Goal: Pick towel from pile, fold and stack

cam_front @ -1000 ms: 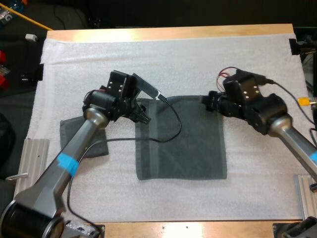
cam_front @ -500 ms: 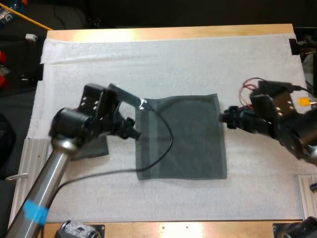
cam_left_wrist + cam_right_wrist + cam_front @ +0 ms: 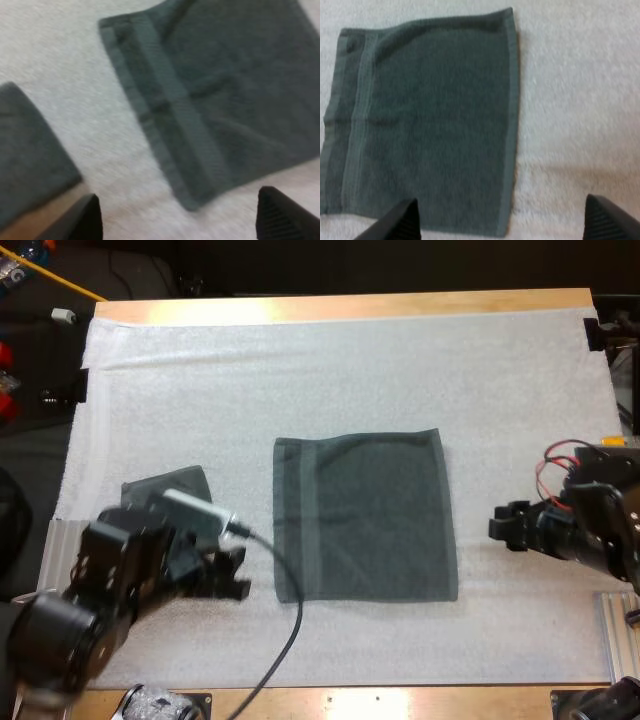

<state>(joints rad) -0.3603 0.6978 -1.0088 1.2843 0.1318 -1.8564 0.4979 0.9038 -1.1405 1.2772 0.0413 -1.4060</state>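
A dark grey-green towel (image 3: 365, 515) lies spread flat in the middle of the white mat, with a woven band along its left edge. A second, folded towel (image 3: 165, 488) rests to its left, partly covered by my left arm. My left gripper (image 3: 232, 578) hovers open just left of the flat towel's near left corner. In the left wrist view its fingers (image 3: 82, 220) stand wide apart over the mat, between the flat towel (image 3: 215, 95) and the folded towel (image 3: 25, 150). My right gripper (image 3: 505, 525) is open, right of the flat towel (image 3: 430, 115) and clear of it.
The white mat (image 3: 340, 370) covers most of the wooden table (image 3: 340, 306). Metal rails (image 3: 70, 545) sit at the mat's left and right near edges. Bare mat stretches beyond the towel's far side.
Both grippers have left the flat towel's far corners. The left arm drew back toward the near left, the right arm moved out to the right. The towel stays flat.
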